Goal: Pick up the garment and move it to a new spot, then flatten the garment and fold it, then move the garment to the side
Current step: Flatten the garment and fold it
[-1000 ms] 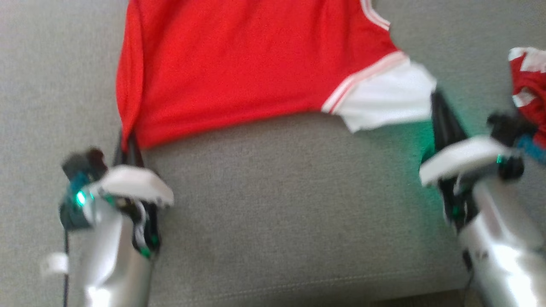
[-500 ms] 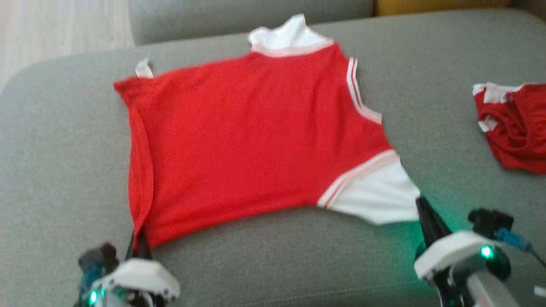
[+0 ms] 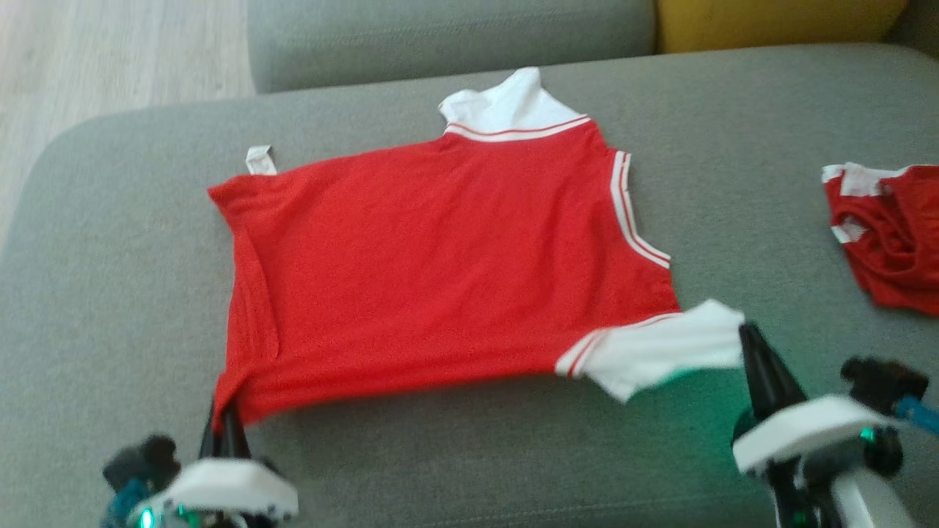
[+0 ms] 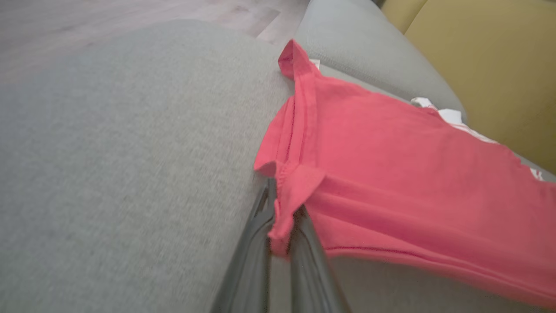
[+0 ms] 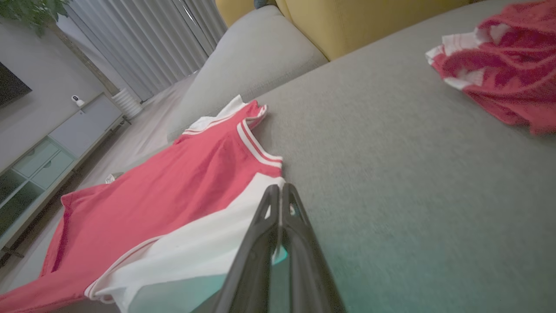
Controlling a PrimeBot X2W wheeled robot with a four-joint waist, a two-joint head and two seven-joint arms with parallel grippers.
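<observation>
A red garment (image 3: 440,271) with white sleeves and striped trim lies spread on the grey sofa seat (image 3: 110,293). At its near left corner my left gripper (image 3: 227,419) is shut on the red hem, and the left wrist view shows that fabric (image 4: 391,174) pinched between the fingers of that gripper (image 4: 280,208). My right gripper (image 3: 748,339) is shut on the edge of the near white sleeve (image 3: 660,352), which hangs slightly lifted. The right wrist view has the gripper (image 5: 281,191) closed at the sleeve of the garment (image 5: 173,195). The near edge runs taut between both grippers.
A second crumpled red and white garment (image 3: 888,235) lies on the seat at the far right, also in the right wrist view (image 5: 499,78). A grey back cushion (image 3: 447,37) and a yellow cushion (image 3: 777,22) stand behind. Wooden floor (image 3: 110,59) lies beyond the seat's left end.
The camera has tilted up, bringing the whole garment into the picture. Both grippers keep their hold, and the near edge and white sleeve now look pulled straighter.
</observation>
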